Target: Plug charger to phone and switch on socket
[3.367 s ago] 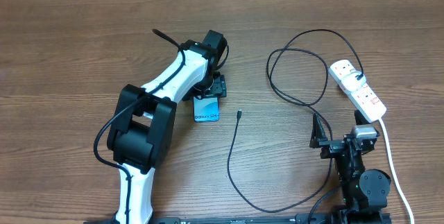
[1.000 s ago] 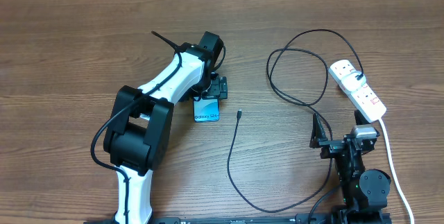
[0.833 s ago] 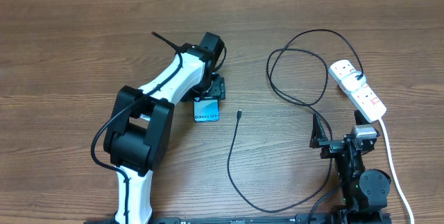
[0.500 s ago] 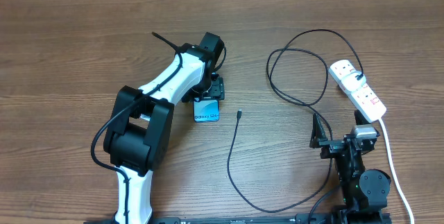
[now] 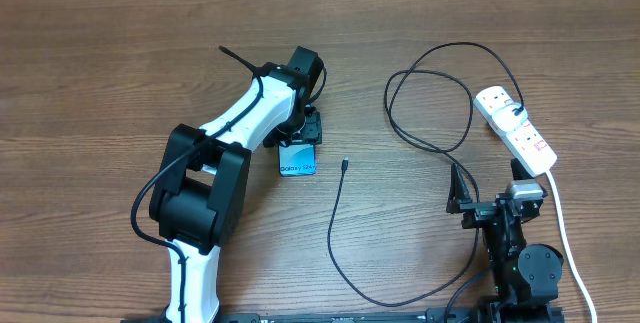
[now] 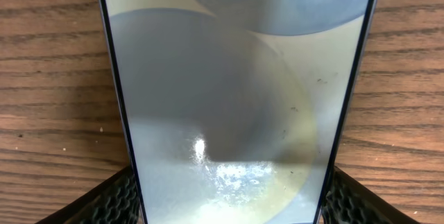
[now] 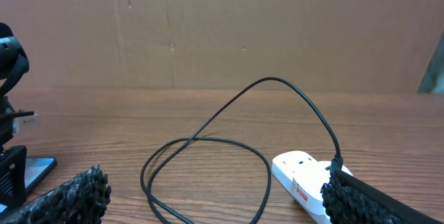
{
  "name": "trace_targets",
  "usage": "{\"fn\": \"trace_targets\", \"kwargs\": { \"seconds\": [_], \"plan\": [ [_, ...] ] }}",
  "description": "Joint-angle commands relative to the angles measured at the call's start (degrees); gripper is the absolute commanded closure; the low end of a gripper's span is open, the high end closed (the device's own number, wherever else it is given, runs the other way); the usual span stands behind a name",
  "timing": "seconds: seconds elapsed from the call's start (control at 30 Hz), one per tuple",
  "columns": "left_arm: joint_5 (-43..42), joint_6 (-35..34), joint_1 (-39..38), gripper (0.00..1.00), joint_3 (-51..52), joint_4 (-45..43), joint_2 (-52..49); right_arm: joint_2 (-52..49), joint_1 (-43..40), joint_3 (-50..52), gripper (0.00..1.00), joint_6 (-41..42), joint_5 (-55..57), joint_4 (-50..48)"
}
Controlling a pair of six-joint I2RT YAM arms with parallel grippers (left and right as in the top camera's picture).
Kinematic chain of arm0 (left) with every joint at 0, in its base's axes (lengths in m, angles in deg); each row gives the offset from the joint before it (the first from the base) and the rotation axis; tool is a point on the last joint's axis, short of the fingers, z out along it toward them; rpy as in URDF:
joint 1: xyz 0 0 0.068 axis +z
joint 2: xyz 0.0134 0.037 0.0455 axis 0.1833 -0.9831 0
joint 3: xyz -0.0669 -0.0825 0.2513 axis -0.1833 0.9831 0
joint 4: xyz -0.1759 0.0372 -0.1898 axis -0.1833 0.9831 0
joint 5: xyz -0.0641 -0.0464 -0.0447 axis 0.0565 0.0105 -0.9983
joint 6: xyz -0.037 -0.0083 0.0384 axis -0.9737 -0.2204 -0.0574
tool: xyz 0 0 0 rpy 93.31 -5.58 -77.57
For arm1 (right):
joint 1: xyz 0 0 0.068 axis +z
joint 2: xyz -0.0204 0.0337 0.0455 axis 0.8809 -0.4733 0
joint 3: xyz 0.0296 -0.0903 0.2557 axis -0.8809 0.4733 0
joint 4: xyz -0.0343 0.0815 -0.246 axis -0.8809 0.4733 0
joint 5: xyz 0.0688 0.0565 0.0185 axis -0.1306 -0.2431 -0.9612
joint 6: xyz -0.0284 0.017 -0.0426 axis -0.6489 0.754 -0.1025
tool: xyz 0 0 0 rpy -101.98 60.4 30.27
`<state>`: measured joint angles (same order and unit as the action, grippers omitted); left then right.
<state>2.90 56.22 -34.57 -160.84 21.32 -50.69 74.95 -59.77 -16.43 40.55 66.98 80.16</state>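
The phone [image 5: 298, 160] lies flat on the table, its blue screen up. My left gripper [image 5: 306, 127] is down over its far end. In the left wrist view the phone [image 6: 229, 99] fills the frame, and the left gripper [image 6: 229, 200] has its black pads [image 6: 104, 200] against both long edges, closing on it. The charger [image 5: 432, 91] loops from the socket [image 5: 516, 129] across the table, and its free plug tip [image 5: 344, 165] rests just right of the phone. My right gripper [image 5: 487, 188] stands open near the front right, holding nothing, below the socket [image 7: 298, 179].
A thick white cord [image 5: 563, 225] runs from the socket toward the front edge, right of the right arm. The charger's long tail [image 5: 340, 253] curves across the middle front of the wooden table [image 5: 100, 63]. A brown cardboard wall [image 7: 222, 30] backs the table.
The left gripper's jaws have narrowed onto the phone's edges. The phone, the charger, the socket and the right arm have not moved.
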Motion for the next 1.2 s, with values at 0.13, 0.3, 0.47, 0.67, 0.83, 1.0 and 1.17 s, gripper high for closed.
{"fn": "trace_targets", "kwargs": {
  "seconds": [0.13,0.3,0.47,0.67,0.83,1.0,1.17],
  "plan": [
    [-0.8,-0.2,-0.3,0.35,-0.2,2.2,-2.5,0.5,0.2,0.6,0.00,-0.2,0.3,-0.3],
    [-0.7,-0.2,-0.3,0.35,-3.9,4.8,-2.5,0.5,0.2,0.6,0.00,-0.2,0.3,-0.3],
    [-0.7,-0.2,-0.3,0.35,-5.6,5.9,-2.5,0.5,0.2,0.6,0.00,-0.2,0.3,-0.3],
    [-0.7,-0.2,-0.3,0.35,-6.6,6.7,-2.5,0.5,0.2,0.6,0.00,-0.2,0.3,-0.3],
    [-1.3,-0.2,-0.1,0.35,-6.8,7.3,-2.1,0.5,0.2,0.6,0.00,-0.2,0.3,-0.3],
    [-5.4,-0.2,1.1,0.36,-7.6,8.3,-1.6,0.5,0.2,0.6,0.00,-0.2,0.3,-0.3],
    [-10.7,-0.2,3.3,0.37,-10.4,10.9,-1.6,0.5,0.2,0.6,0.00,-0.2,0.3,-0.3]
  ]
}}
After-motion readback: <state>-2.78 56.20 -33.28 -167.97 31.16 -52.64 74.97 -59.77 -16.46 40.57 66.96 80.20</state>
